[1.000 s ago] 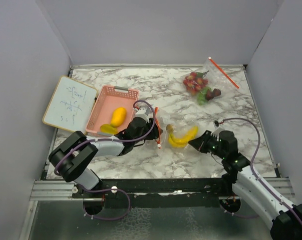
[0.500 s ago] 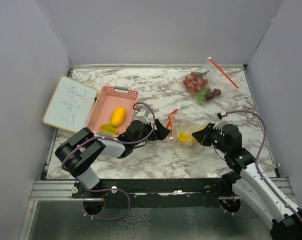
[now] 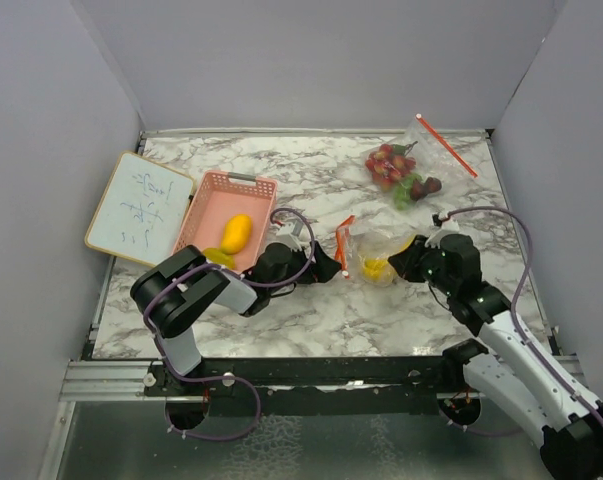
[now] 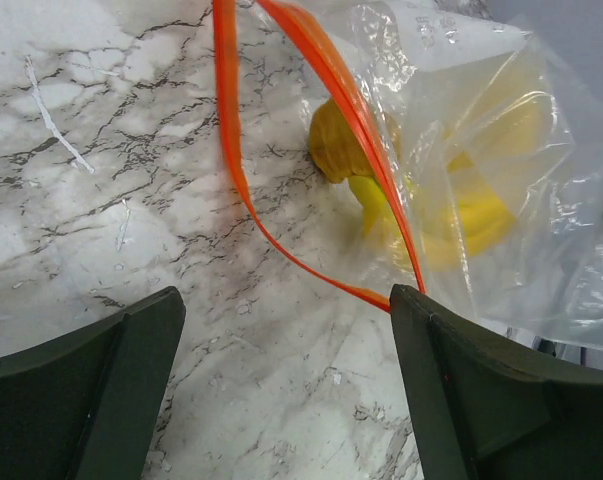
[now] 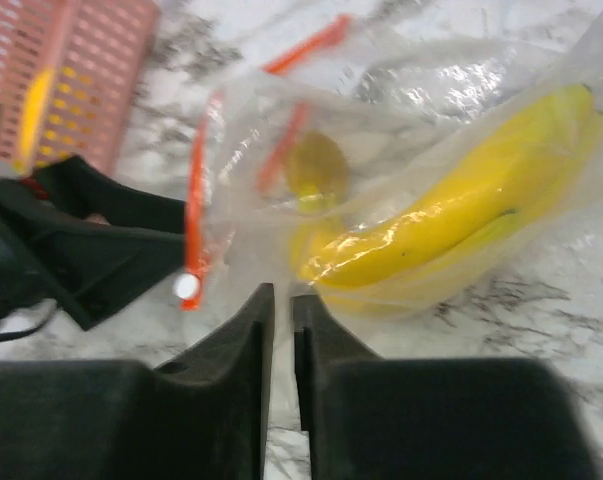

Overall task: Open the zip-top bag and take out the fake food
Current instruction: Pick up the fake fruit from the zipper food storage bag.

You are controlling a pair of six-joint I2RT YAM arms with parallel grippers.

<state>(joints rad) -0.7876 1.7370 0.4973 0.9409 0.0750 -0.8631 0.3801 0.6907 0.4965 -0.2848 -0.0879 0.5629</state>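
Observation:
A clear zip-top bag point(image 3: 374, 250) with an orange zip point(image 3: 343, 243) lies mid-table, its mouth gaping toward the left. Inside is fake food: a yellow banana point(image 5: 461, 215) and a rounder yellow piece point(image 5: 316, 165); both also show in the left wrist view as a yellow lump point(image 4: 431, 195). My right gripper point(image 5: 281, 295) is shut on the bag's clear film at the closed end point(image 3: 409, 262). My left gripper point(image 4: 286, 300) stands open just in front of the zip loop point(image 4: 281, 150), holding nothing; in the top view it sits left of the bag point(image 3: 324, 268).
A pink basket point(image 3: 206, 200) at the left holds a yellow piece point(image 3: 236, 232) and another at its near end point(image 3: 218, 257). A whiteboard point(image 3: 141, 208) lies beside it. A second bag of red and dark pieces point(image 3: 401, 170) rests far right. Grey walls surround the table.
My left gripper has opened and let go of the orange zip. My right gripper has drawn the bag up and to the right, bunching the yellow food inside.

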